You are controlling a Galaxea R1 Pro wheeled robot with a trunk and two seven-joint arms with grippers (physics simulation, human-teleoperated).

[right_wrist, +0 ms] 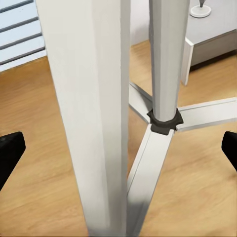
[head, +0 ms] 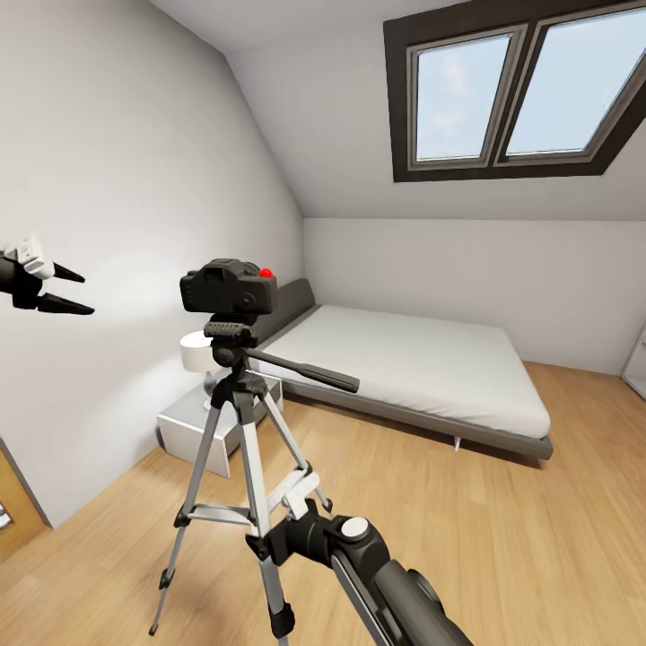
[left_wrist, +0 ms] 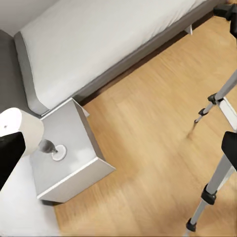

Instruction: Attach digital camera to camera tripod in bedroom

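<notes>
Sunlit bedroom fills the head view: white walls, a sloped ceiling with a dark-framed skylight (head: 516,90) at upper right, and light wood floor (head: 467,529) across the bottom. The camera tripod (head: 242,467) stands left of centre on that floor, silver legs splayed, its long black pan handle (head: 305,370) angling toward the right. The digital camera (head: 228,287) sits on top of the tripod head, level, with its red button (head: 266,272) at the upper right corner of the body; whether it is fully seated on the plate is hard to judge from this angle.

Behind the tripod, a grey low bed (head: 413,368) runs across the middle of the frame, and a grey nightstand (head: 193,422) with a white lamp (head: 196,352) sits against the left wall, partly hidden by the legs.

At the left edge, mid-height, the left gripper (head: 74,292) hangs in the air, well apart from the camera, its two black fingers spread and holding nothing. At bottom centre, the right arm reaches up to the tripod's lower legs. In the right wrist view the right gripper (right_wrist: 118,153) has its fingertips (right_wrist: 10,150) wide apart at either edge, with a silver leg (right_wrist: 89,113) and the centre column between them, untouched.

The left wrist view shows the nightstand (left_wrist: 74,158), lamp (left_wrist: 22,129), bed (left_wrist: 98,39) and tripod legs (left_wrist: 215,177).
</notes>
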